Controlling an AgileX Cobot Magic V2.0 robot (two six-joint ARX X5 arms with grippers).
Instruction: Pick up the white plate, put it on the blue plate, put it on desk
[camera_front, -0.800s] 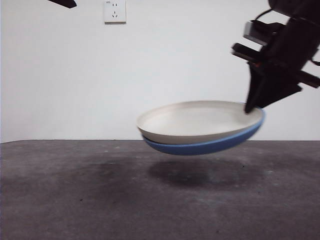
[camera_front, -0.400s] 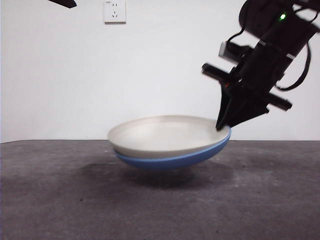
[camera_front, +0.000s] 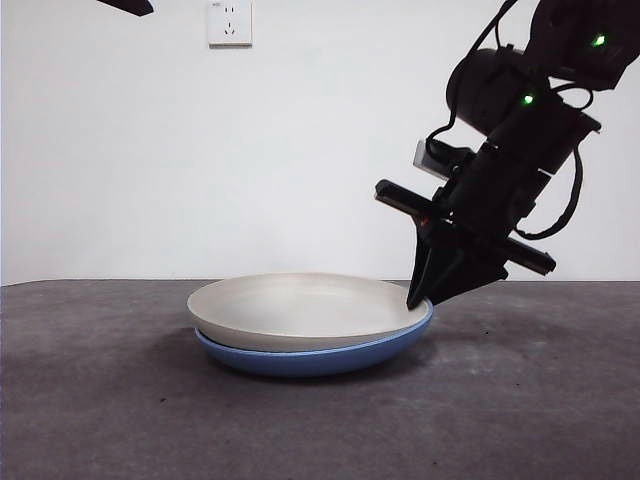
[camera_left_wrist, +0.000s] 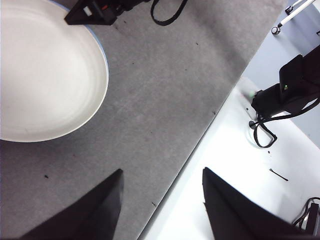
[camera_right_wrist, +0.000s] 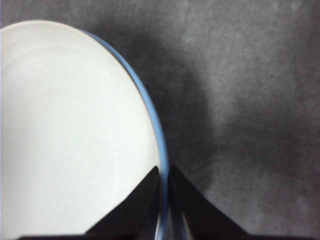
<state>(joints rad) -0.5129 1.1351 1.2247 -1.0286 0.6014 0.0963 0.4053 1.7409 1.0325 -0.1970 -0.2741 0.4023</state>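
Observation:
The white plate (camera_front: 300, 305) lies nested in the blue plate (camera_front: 310, 360), and the stack rests on the desk (camera_front: 500, 420). My right gripper (camera_front: 415, 300) comes down from the upper right and is shut on the stack's right rim. In the right wrist view its jaws (camera_right_wrist: 164, 170) pinch the blue plate's rim (camera_right_wrist: 150, 115) beside the white plate (camera_right_wrist: 65, 125). My left gripper (camera_left_wrist: 162, 172) hangs open and empty high over the desk, away from the white plate (camera_left_wrist: 45, 75). It shows as a black tip (camera_front: 125, 6) in the front view.
A wall socket (camera_front: 229, 22) sits on the white wall behind. In the left wrist view the desk's edge (camera_left_wrist: 200, 140) runs diagonally, with a white surface, cables and a black device (camera_left_wrist: 287, 90) beyond it.
My right gripper has carried the stacked plates down and to the left. They hung tilted above the desk and now touch down on it, still slightly tilted.

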